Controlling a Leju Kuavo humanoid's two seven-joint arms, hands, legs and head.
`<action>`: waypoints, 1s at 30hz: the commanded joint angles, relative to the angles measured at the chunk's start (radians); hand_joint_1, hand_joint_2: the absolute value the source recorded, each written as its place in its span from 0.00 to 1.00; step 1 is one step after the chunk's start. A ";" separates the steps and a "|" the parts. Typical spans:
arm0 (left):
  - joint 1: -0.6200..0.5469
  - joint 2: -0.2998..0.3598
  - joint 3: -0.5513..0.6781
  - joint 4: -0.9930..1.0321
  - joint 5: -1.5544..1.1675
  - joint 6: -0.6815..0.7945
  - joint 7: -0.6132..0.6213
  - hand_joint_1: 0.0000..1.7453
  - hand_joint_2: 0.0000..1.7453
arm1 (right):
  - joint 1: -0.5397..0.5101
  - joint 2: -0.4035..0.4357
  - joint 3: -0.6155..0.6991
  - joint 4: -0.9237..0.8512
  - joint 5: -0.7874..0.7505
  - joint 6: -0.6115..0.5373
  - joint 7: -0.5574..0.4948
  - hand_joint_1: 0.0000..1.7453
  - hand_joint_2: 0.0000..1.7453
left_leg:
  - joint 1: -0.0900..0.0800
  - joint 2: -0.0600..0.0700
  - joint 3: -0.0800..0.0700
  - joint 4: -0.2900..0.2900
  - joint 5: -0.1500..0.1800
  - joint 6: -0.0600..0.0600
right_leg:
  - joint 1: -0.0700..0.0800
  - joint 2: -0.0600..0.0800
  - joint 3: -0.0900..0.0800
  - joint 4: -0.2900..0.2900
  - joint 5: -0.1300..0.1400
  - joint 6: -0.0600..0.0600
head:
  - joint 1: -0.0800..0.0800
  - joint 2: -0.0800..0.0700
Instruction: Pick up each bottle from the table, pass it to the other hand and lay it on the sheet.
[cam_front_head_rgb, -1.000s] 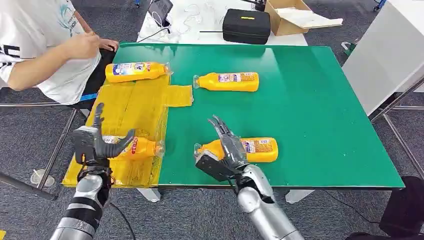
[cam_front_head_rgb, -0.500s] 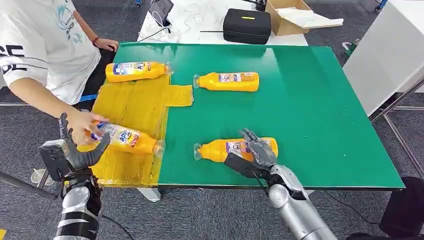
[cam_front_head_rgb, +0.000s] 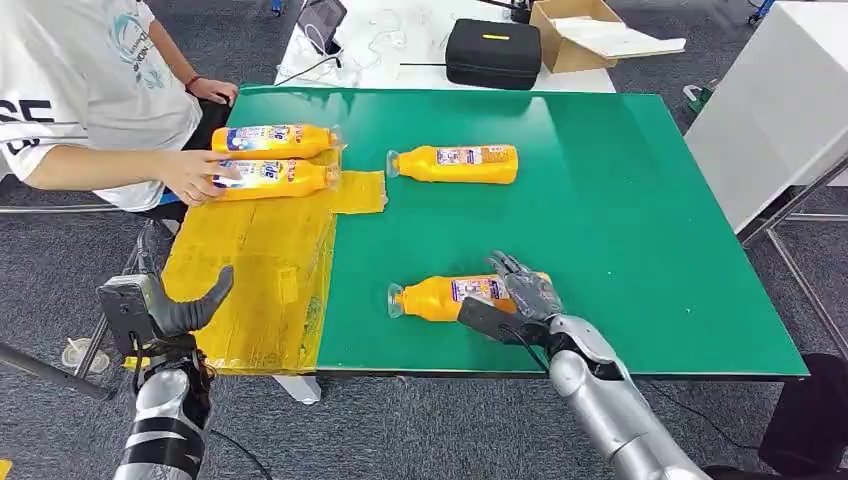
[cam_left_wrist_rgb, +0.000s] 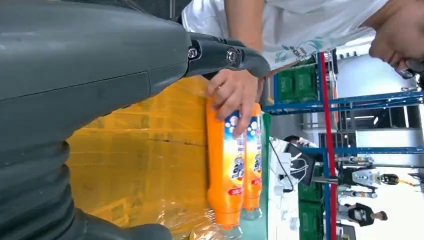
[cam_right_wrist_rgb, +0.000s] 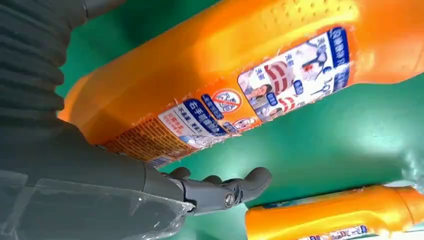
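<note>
Hidden, cropped and unreadable parts.

In the head view, rear half of the near bottle (cam_front_head_rgb: 450, 297) covered by the right hand (cam_front_head_rgb: 520, 300), so contact between fingers and bottle not resolvable; butt of a sheet bottle (cam_front_head_rgb: 275, 178) masked by the person's hand (cam_front_head_rgb: 195, 175); person cropped by the top and left edges; label print too small to read. In the left wrist view, left hand (cam_left_wrist_rgb: 90, 100) blocked much of the yellow sheet (cam_left_wrist_rgb: 140, 165), its own index finger and thumb in view to the tips. In the right wrist view, neck end of the near bottle cropped, its base partly behind the hand.
</note>
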 joint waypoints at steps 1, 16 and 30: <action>-0.067 0.002 0.002 0.134 -0.003 -0.013 0.004 0.00 1.00 | -0.137 -0.049 0.089 0.216 0.001 0.102 0.005 0.00 1.00 | 0.000 0.001 0.003 -0.001 0.000 0.001 | 0.000 0.000 0.003 -0.001 0.000 -0.001 | 0.000 0.000; -0.127 -0.007 -0.015 0.250 0.000 -0.023 0.004 0.00 1.00 | -0.311 -0.025 0.236 0.434 -0.048 0.235 -0.025 0.00 1.00 | 0.000 0.000 0.004 -0.001 0.001 0.001 | 0.000 -0.001 0.005 -0.001 0.000 -0.001 | 0.000 0.000; -0.143 -0.012 -0.025 0.271 0.001 -0.024 0.004 0.00 1.00 | -0.302 -0.037 0.250 0.453 -0.101 0.262 -0.077 1.00 1.00 | 0.000 -0.001 0.005 -0.001 0.001 0.001 | 0.001 -0.003 0.006 -0.002 0.000 -0.001 | 0.000 0.000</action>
